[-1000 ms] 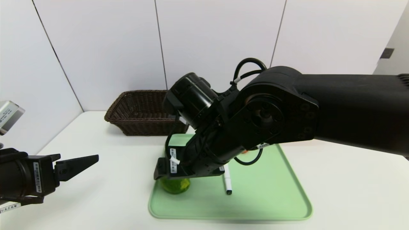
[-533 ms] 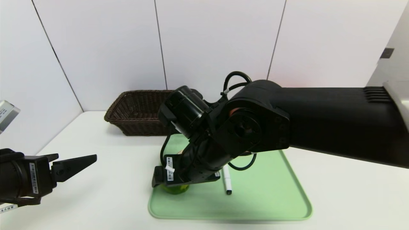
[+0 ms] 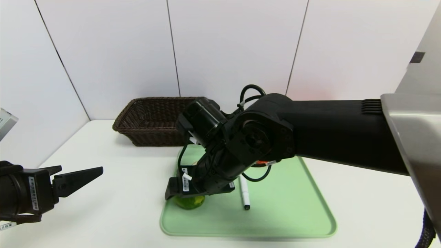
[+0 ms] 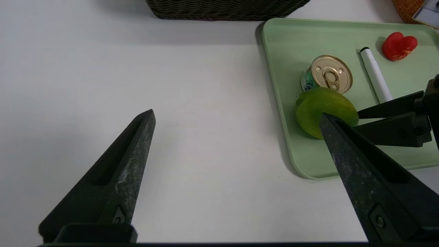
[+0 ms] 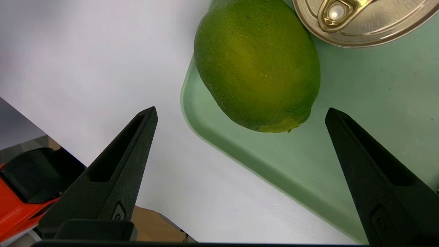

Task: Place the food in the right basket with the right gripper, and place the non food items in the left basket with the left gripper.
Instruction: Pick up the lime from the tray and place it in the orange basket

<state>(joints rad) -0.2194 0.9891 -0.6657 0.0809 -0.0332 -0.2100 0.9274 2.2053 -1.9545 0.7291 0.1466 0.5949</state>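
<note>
Both hands gape (right hand (image 5: 240, 171) above the fruit (image 5: 257, 65); left hand (image 4: 236, 144) over white table (image 3: 113, 193)).

The right pincer (image 5: 240, 137) hangs with its two black fingers (image 5: 113, 178) spread wide — neither touching anything. Beyond the tips a green citrus fruit (image 5: 257, 65) with a yellowish patch lies on the pale green tray (image 5: 343, 164), right at the tray's rim by the white counter (image 5: 85, 58). Just beside the fruit stands a tin can (image 5: 363, 20) — its gold pull-tab lid shows.
</note>
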